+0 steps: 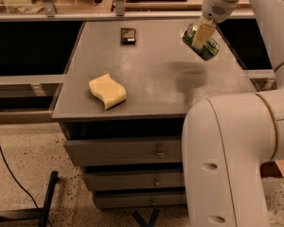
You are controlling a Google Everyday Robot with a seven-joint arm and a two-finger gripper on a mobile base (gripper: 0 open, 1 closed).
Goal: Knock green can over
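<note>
The gripper (pixel 203 32) hangs over the far right of the surface (pixel 151 86), its jaws clamped on the green can (pixel 204 45) — the can is tilted hard and seems clear of the surface, with a shadow beneath. I judge the tipping step is in hand; next it likely needs lowering and release so the can ends on its side (not off the right edge). No writing can be read on the can, nor on the small dark object (pixel 128 35) at the back.
</note>
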